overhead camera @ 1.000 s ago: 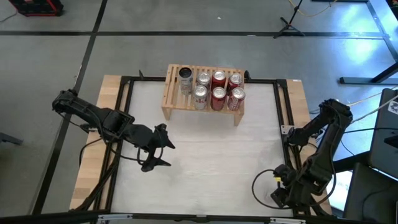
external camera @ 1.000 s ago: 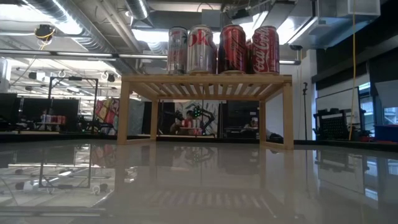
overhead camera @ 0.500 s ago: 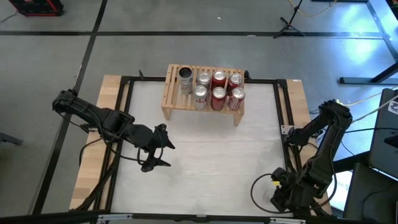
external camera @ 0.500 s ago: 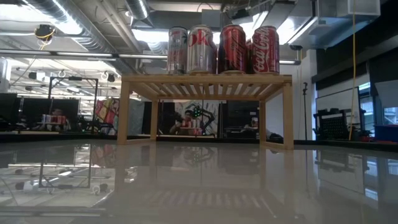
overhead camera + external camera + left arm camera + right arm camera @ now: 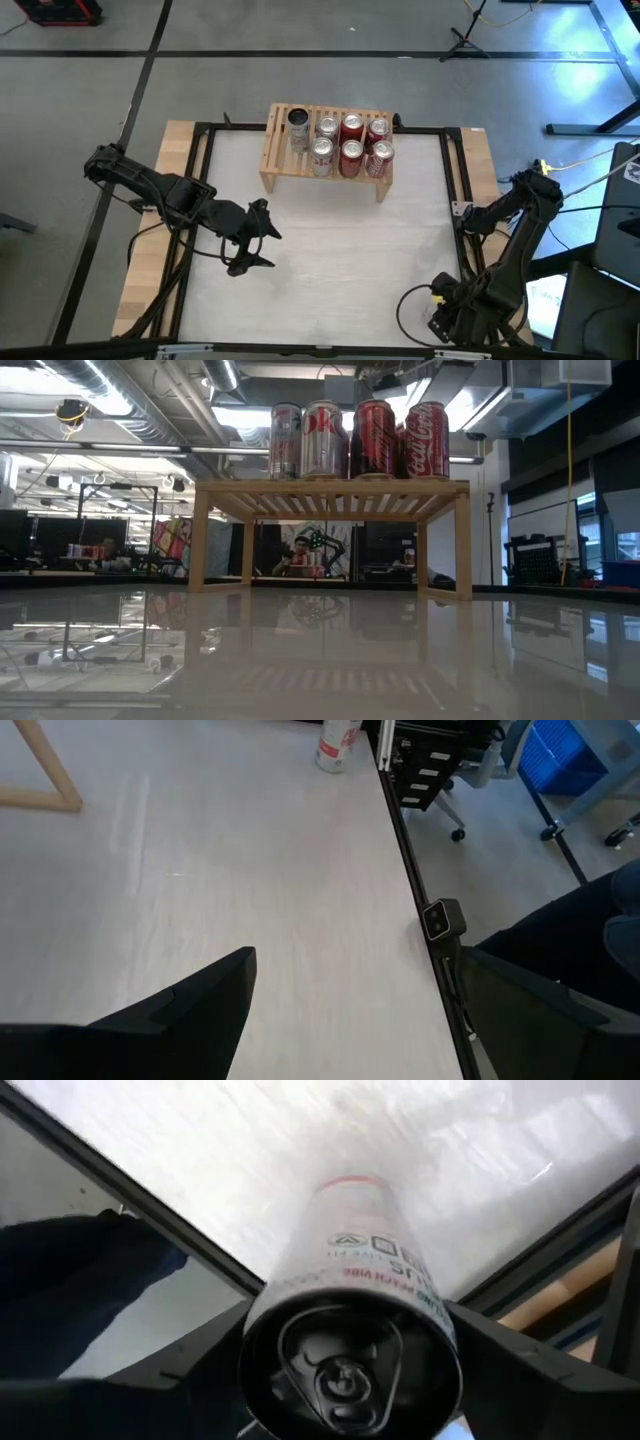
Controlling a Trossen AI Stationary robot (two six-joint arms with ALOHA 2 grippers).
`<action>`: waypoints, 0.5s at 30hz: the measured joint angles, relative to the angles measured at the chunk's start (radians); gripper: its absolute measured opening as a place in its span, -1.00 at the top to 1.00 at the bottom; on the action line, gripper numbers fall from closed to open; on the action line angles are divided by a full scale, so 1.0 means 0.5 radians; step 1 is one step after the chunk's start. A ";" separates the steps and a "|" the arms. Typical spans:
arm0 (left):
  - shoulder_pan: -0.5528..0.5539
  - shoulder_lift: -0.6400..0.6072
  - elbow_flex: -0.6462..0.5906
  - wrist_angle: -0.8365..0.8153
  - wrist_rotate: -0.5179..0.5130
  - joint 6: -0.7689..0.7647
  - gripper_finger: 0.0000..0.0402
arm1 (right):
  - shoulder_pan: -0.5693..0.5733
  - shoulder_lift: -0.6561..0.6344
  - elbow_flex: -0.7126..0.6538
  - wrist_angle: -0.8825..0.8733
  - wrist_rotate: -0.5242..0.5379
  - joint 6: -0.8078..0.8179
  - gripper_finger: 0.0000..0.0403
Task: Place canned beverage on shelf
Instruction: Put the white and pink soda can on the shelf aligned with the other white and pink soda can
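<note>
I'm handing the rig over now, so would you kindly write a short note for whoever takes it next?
Right pincer: shut on a can, held end-on between its fingers, low at the table's near right corner by the frame rail.
Left pincer: open and empty, above the left part of the table, waiting.
Shelf: at the table's far edge, carrying seven upright cans; free slats remain at its left front.
Done: seven cans placed, one more grasped.
Left: carry the held can to the shelf and set it upright.
</note>
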 joint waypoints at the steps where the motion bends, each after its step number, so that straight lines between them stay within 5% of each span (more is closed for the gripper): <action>1: 0.001 0.000 0.000 0.000 0.000 0.000 -0.65 | 0.001 0.000 0.000 0.000 0.018 -0.025 -0.39; 5: 0.000 0.000 0.000 0.001 -0.001 0.000 -0.65 | 0.002 -0.003 0.002 -0.008 0.060 -0.099 -0.13; 11: 0.000 0.000 0.000 0.004 -0.002 0.039 -0.65 | -0.078 -0.003 0.006 0.060 0.102 -0.286 -0.13; 15: 0.000 0.000 0.000 0.029 -0.002 0.068 -0.65 | -0.206 0.002 0.083 0.059 0.331 -0.512 -0.13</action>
